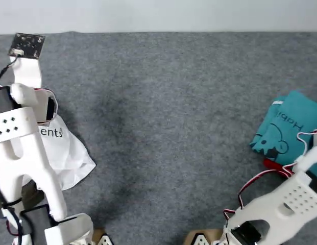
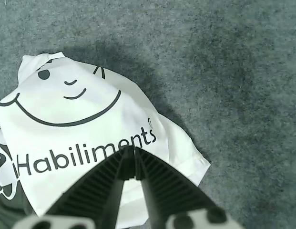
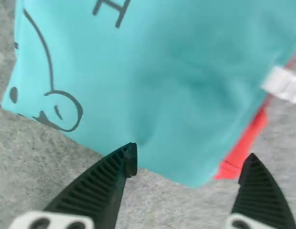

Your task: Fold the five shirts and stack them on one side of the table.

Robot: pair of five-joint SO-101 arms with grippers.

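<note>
The left fingers (image 2: 134,164) are closed together, with their tips over the white shirt (image 2: 114,119), which lies crumpled on the grey worktop (image 2: 224,71). The right fingers (image 3: 109,181) stand open. The folded teal shirt (image 3: 162,71) lies just ahead of them, on top of a red shirt (image 3: 243,143).

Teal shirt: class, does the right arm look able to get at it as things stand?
Probably yes. The right gripper is open at the edge of the teal shirt, with nothing lying between them. A red shirt sits beneath it.
</note>
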